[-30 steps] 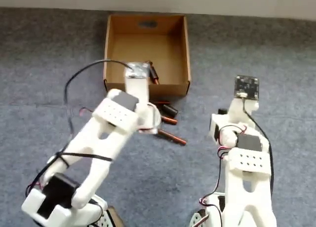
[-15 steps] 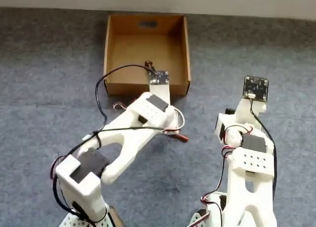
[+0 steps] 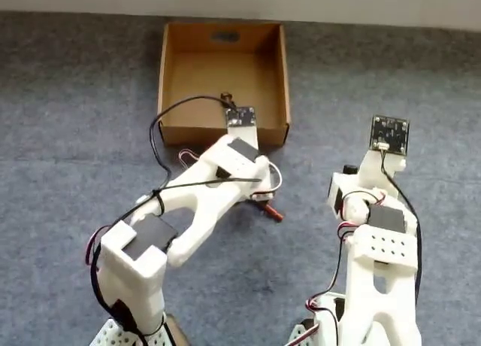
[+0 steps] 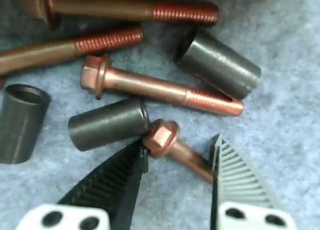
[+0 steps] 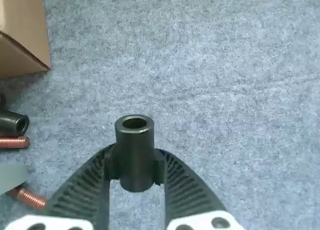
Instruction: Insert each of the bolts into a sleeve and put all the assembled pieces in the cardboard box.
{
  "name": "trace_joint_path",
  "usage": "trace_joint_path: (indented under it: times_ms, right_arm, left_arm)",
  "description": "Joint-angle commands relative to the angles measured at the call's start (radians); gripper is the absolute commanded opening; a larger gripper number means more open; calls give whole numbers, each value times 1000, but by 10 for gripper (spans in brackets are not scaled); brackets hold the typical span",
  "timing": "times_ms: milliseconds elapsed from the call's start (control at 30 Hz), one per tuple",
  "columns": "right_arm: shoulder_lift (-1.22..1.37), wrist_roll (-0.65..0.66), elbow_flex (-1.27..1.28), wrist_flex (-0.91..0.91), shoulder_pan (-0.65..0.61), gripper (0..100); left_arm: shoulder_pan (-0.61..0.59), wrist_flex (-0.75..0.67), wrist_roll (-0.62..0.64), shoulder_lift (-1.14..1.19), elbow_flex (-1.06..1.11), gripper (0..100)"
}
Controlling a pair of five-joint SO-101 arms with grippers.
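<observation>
right tool | clamps sleeve | axis along tool, bore outward

Grey carpet bears cardboard box, loose bolts, sleeves.

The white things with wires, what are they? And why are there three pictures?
They are robot arms: the left arm and the right arm, each ending in a claw. One picture looks down from above on the grey carpet and the cardboard box. The other two come from cameras on the arms' wrists. The left claw is open around a copper bolt, with more bolts and dark sleeves lying nearby. The right claw is shut on one sleeve.
</observation>
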Motion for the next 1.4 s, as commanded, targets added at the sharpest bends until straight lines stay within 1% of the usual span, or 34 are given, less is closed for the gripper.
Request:
trace_joint_path:
  times_ms: [0, 67, 167, 233, 300, 400, 533, 667, 733, 767, 900, 1000, 1033, 1067, 1100, 1133, 1167, 1267, 1367]
  right_arm:
    - [-25, -11, -2, -16, 5, 5]
    - [-25, -11, -2, -16, 5, 5]
    - [-25, -11, -2, -16, 5, 5]
    - [-25, -11, -2, -15, 5, 5]
    - [-25, -11, -2, -15, 5, 5]
    - [-25, -11, -2, -15, 5, 5]
    - [-25, -11, -2, -13, 5, 5]
    - [-25, -11, -2, -13, 5, 5]
    - [-25, -11, -2, -13, 5, 5]
    - [-25, -11, -2, -13, 5, 5]
    - [-25, -11, -2, -13, 5, 5]
    - [-25, -11, -1, -13, 5, 5]
    - [-25, -11, -1, -13, 5, 5]
    - [-25, -11, -1, -13, 5, 5]
    - [-25, -11, -1, -13, 5, 5]
    - [-27, -11, -1, -13, 5, 5]
    - [-27, -11, -1, -13, 5, 5]
    - [-27, -12, -1, -12, 5, 5]
    - [-27, -66, -1, -12, 5, 5]
  left_arm:
    - [-7, 114, -3, -2, -36, 183]
    - [-8, 144, -5, -2, -53, 118]
    - [-8, 147, -5, 4, -58, 2]
    - [-5, 152, -6, 7, -51, 21]
    - [-5, 155, -49, 7, -50, 22]
    - [-13, 157, -169, 1, -50, 9]
    - [-30, 196, -402, 7, -58, 10]
    - [-54, 186, -660, 10, -47, 11]
    - [-76, 183, -763, 8, -47, 11]
    - [-85, 184, -795, 8, -47, 11]
    - [-105, 190, -818, 8, -44, 14]
    - [-104, 190, -818, 8, -35, 74]
    - [-102, 189, -818, 8, -25, 79]
    - [-102, 187, -818, 1, -19, 58]
    - [-102, 189, -818, -1, -16, 12]
    - [-104, 192, -818, -2, -16, 2]
    - [-105, 204, -819, -7, -18, 14]
    - [-122, 212, -819, -67, 7, 7]
    - [-148, 210, -821, -214, 77, 7]
